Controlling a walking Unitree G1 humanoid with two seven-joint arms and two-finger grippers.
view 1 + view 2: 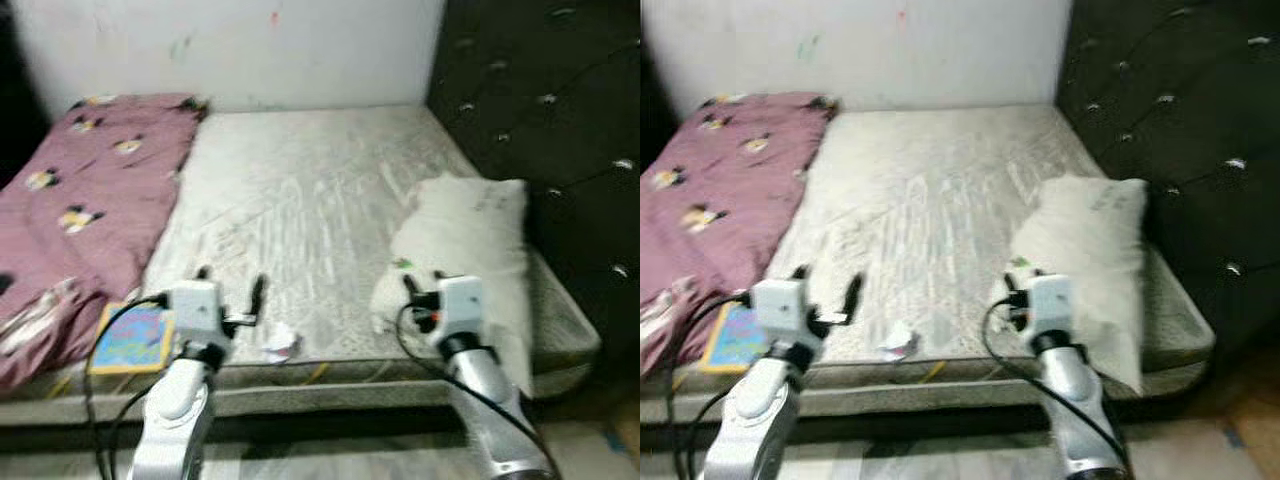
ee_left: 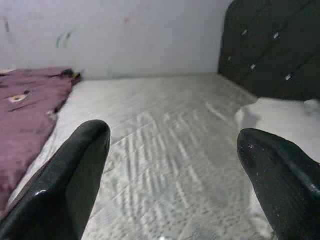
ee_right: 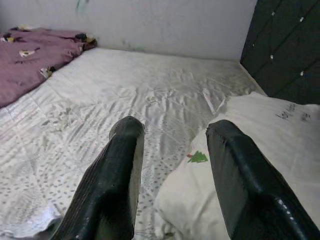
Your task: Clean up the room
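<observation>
One bed [image 1: 300, 200] with a pale grey patterned mattress stands against a white wall [image 1: 250, 45]; a dark tufted headboard [image 1: 550, 120] runs along the robot's right. Items on the bed, counted: one maroon blanket [image 1: 80, 200] with small printed figures, bunched along the left side; one white pillow [image 1: 470, 240] lying against the headboard side near the front edge; one crumpled scrap of white paper [image 1: 280, 343] at the front edge between the arms; one colourful flat book or card [image 1: 130, 340] at the front left corner, partly under the blanket.

Two arms raised over the front edge. Left claw [image 1: 230, 285] spread wide, holding nothing, well above the mattress. Right claw [image 3: 172, 145] parted moderately, holding nothing, raised well above the pillow, not touching it.
</observation>
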